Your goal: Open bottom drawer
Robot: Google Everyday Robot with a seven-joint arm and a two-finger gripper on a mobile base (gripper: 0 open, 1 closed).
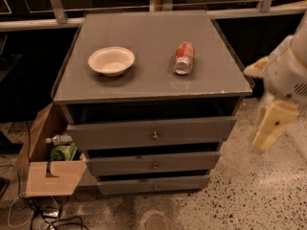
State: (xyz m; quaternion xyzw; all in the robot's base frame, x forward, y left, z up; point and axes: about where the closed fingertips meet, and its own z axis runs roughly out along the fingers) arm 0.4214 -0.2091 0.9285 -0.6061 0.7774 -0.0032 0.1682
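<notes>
Your fingers point(269, 127) hang at the right edge of the view, off the right side of the desk point(144, 87) and about level with its upper two drawers. They touch nothing. They show as two pale, smeared shapes, spread wide apart. The arm above them is cut off by the frame.

The bottom drawer point(124, 185) lies down and to the left of the fingers. It is the lowest and slimmest of the three grey fronts, just above the floor point(249, 200). Its front runs side to side, and its knob point(155, 187) sits at the centre, below the fingers and well to their left. As I judge it, the pull must come straight out toward the camera, square to that long front. You would first have to drop and cross left. Two other knobs sit in a column right above this one, so aim for the lowest. There is only the one arm to do it.

The drawer above shades this front, and I cannot say whether it is fully shut or slightly ajar. The knob is small and dim.

Up and left of the fingers, a bowl point(111, 60) and a can point(183, 57) on its side rest on the desk, well apart. A box point(48, 176) stands past the desk's far left side.
</notes>
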